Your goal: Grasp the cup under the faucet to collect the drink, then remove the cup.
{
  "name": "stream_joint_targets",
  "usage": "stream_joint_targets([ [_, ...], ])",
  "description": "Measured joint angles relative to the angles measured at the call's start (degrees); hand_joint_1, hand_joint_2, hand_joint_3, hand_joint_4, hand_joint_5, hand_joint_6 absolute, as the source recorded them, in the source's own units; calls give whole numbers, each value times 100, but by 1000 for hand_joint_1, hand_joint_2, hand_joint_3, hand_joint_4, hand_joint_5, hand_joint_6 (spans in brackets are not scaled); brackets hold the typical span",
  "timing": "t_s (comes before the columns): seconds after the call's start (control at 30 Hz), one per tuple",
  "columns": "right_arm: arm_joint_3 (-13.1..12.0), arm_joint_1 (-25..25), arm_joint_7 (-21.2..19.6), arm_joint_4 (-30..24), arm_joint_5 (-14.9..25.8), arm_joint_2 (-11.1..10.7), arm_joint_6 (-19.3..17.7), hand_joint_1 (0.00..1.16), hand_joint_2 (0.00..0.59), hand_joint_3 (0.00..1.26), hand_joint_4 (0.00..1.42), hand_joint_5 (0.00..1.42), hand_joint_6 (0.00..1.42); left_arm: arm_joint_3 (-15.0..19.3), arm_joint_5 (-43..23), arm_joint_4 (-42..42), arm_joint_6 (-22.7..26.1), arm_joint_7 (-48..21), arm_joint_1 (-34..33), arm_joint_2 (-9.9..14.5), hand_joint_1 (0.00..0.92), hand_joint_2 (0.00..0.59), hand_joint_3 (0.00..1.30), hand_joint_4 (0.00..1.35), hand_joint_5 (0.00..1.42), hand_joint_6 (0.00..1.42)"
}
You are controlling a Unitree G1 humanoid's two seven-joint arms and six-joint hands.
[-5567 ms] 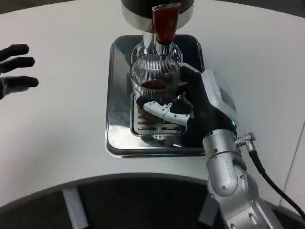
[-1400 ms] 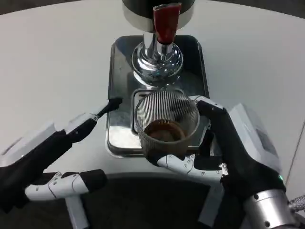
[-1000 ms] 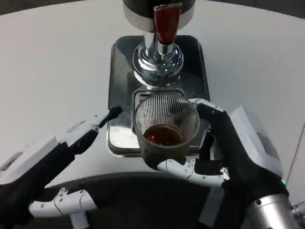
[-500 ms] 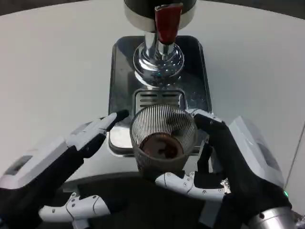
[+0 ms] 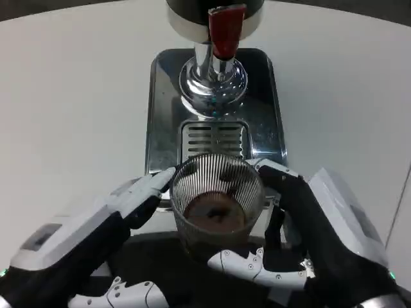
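A ribbed clear cup [image 5: 217,202] with brown drink in its bottom hangs near the table's front edge, in front of the drip tray [image 5: 160,96]. My right hand [image 5: 314,237] grips it from the right, with fingers wrapped behind it and the thumb in front. My left hand [image 5: 83,247] lies stretched out at the cup's left, its fingertips [image 5: 160,179] reaching the cup's wall and the thumb spread low. The faucet, with a red handle [image 5: 225,29] and a chrome spout [image 5: 213,80], stands at the back of the tray with nothing under it.
The steel tray's slotted grate [image 5: 214,138] lies bare just behind the cup. White table [image 5: 70,96] spreads to both sides of the tray. Its curved front edge runs under my hands, with dark floor below.
My right hand has drawn the cup from under the spout toward me, off the grate and past the tray's front. My left hand came in from the left up to the cup's side.
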Motion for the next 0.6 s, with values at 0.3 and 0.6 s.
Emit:
stream_joint_targets([
  [0.3,74,229,131,-122,-8,-17,-14,973,237,906,1029,1164,1398,-3,36,-308,269,0,186,-65,0,70,0,0,0,0],
  [0.6,93,264,160,-149,-64,-17,-15,968,235,906,1029,1164,1397,5,79,-337,357,1,216,-108,0,72,0,0,0,0],
])
